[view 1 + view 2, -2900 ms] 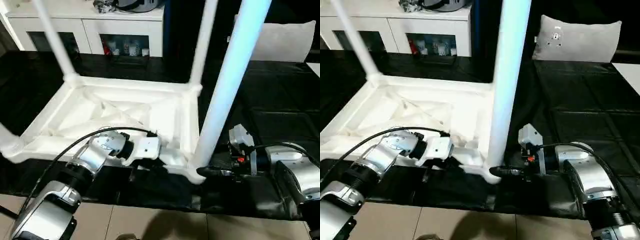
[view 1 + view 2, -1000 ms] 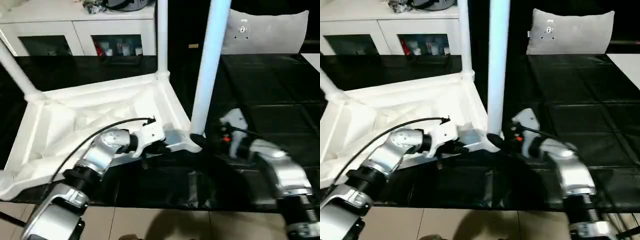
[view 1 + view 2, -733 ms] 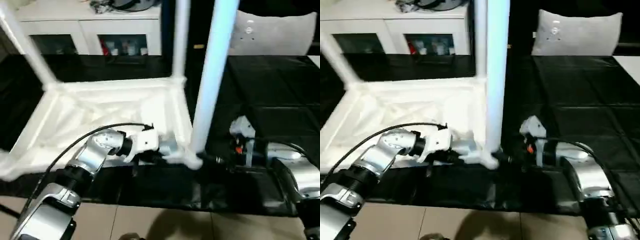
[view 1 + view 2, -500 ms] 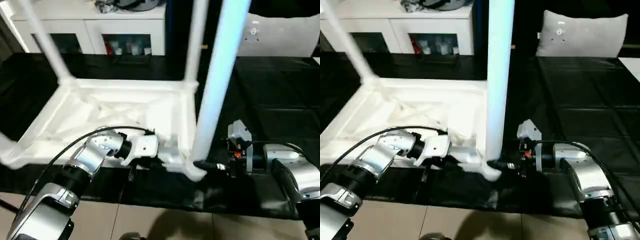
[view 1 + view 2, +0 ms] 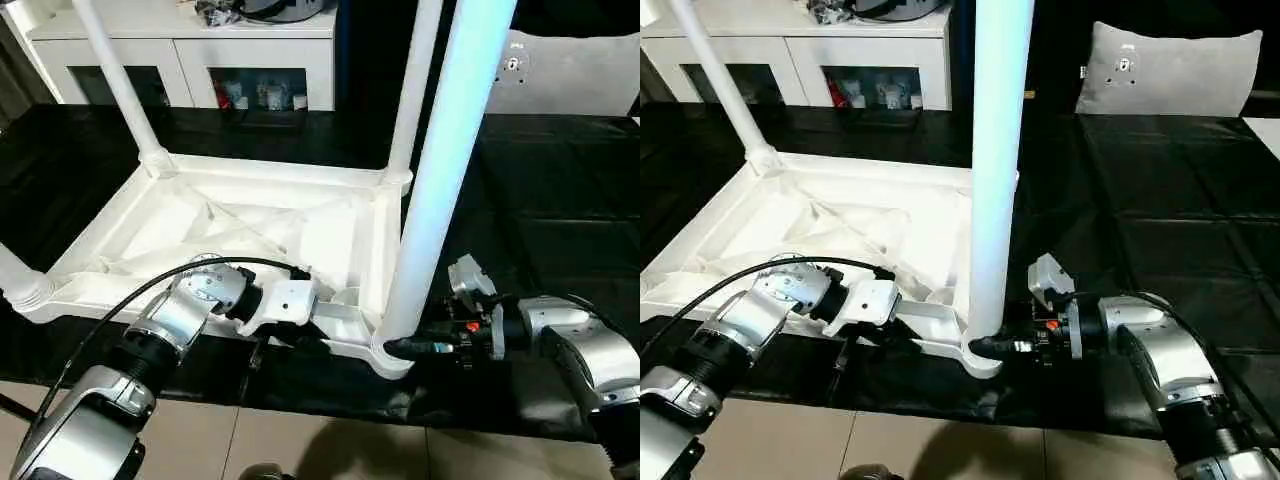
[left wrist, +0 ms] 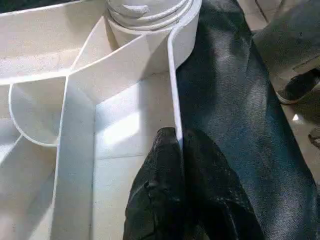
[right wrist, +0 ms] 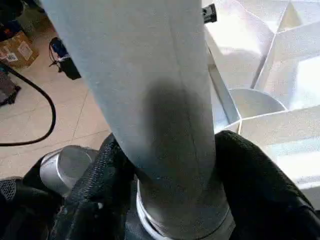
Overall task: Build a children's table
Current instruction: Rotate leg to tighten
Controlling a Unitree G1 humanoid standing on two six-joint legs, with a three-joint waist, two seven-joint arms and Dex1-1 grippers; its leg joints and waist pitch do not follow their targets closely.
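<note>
Upturned on the black-covered surface: white plastic tabletop, ribbed underside up, moulded ribs crossing diagonally between round corner sockets. Left gripper with jaws pinched shut on the thin near rim wall of the tabletop, one black textured finger each side of the edge, just left of the near-right corner socket. Right gripper reaching in from the right at that same corner, black fingers set on either side of the base of the near-right leg, jaws part open and close around the tube; firm contact or a slight gap, impossible to tell. Leg a long, smooth, tapered white tube standing upright in the socket, tinged pale blue in the light. Two more legs upright at the far corners, far-left leg and far-right leg; a fourth leg at the near-left corner. Silver forearms, black cable looping over the left one. White cabinet beyond the surface, grey cushion at far right.
</note>
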